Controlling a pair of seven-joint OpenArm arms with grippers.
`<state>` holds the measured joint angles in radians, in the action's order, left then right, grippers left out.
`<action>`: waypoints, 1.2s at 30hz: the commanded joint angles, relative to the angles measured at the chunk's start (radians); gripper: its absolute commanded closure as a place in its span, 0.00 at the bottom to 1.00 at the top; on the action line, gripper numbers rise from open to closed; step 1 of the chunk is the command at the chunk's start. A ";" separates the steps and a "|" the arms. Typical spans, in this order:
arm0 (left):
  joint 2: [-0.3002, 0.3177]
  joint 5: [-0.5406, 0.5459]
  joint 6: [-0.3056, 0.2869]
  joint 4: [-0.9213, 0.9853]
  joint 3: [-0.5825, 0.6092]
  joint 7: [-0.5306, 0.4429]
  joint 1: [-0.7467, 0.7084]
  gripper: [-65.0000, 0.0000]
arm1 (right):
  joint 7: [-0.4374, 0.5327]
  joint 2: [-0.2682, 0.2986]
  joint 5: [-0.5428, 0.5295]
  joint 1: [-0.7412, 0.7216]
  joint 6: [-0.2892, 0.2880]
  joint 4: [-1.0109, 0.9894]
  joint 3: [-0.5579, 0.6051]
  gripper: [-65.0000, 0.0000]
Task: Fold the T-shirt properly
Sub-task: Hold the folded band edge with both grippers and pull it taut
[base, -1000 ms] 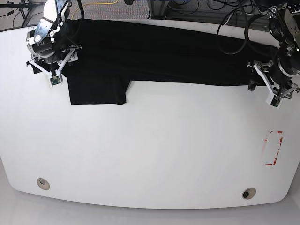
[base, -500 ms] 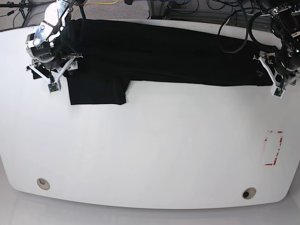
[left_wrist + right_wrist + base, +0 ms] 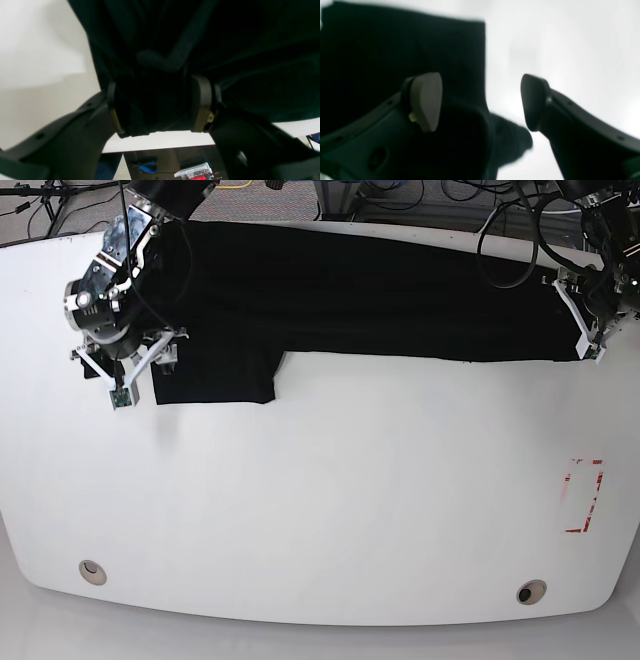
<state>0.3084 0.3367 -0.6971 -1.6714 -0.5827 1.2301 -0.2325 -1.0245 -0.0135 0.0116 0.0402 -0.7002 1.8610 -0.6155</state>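
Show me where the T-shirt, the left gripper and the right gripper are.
T-shirt (image 3: 360, 295), base view, middle of the black cloth.
left gripper (image 3: 160, 105), left wrist view, between the fingertips, cloth there.
right gripper (image 3: 481, 102), right wrist view, gap between the open fingertips.

— What's different from a second ago?

— The left pincer has moved toward 12 o'clock along the bench's far right edge, and its jaws have narrowed onto the T-shirt hem.

— And the other one?

— The right pincer has shifted toward 5 o'clock, off the cloth edge. The sleeve has slid slightly toward 3 o'clock.
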 commanded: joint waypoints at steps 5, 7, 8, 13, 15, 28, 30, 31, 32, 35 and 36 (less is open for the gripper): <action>0.019 0.002 -0.001 -0.014 -0.006 -0.011 0.008 0.52 | 0.034 0.011 -0.002 -0.093 0.002 -0.120 -0.007 0.27; 0.019 0.002 -0.001 -0.016 -0.006 -0.011 0.008 0.52 | 0.057 0.011 -0.002 -0.104 0.002 -0.166 -0.007 0.27; 0.019 0.002 -0.001 -0.017 -0.006 -0.011 0.008 0.52 | 0.072 0.011 -0.002 -0.109 0.002 -0.183 -0.007 0.27; 0.019 0.002 -0.001 -0.019 -0.006 -0.011 0.008 0.52 | 0.144 0.011 0.003 -0.115 0.002 -0.281 -0.005 0.27; 0.019 0.002 -0.001 -0.019 -0.006 -0.011 0.008 0.52 | 0.163 0.011 0.003 -0.115 0.002 -0.306 -0.005 0.27; 0.016 0.002 -0.001 -0.019 -0.006 -0.011 0.008 0.52 | 0.212 0.013 0.004 -0.113 0.002 -0.386 -0.002 0.27; 0.016 0.002 -0.001 -0.019 -0.006 -0.011 0.008 0.52 | 0.218 0.013 0.004 -0.113 0.002 -0.386 -0.002 0.29; 0.016 0.002 -0.001 -0.019 -0.006 -0.011 0.008 0.52 | 0.226 0.013 0.004 -0.112 0.002 -0.386 -0.001 0.33; 0.016 0.002 -0.001 -0.019 -0.006 -0.011 0.008 0.52 | 0.230 0.013 0.004 -0.112 0.002 -0.386 -0.001 0.37; 0.015 0.002 -0.001 -0.019 -0.006 -0.011 0.009 0.52 | 0.249 0.013 0.004 -0.112 0.002 -0.393 -0.001 0.67; 0.015 0.002 -0.001 -0.019 -0.006 -0.011 0.009 0.52 | 0.250 0.013 0.006 -0.113 0.002 -0.401 -0.001 0.78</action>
<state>0.3077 0.3367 -0.6971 -1.6726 -0.5827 1.2297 -0.2302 -0.7624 -0.0051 0.0147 -0.0647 -0.6964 1.4670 -0.6193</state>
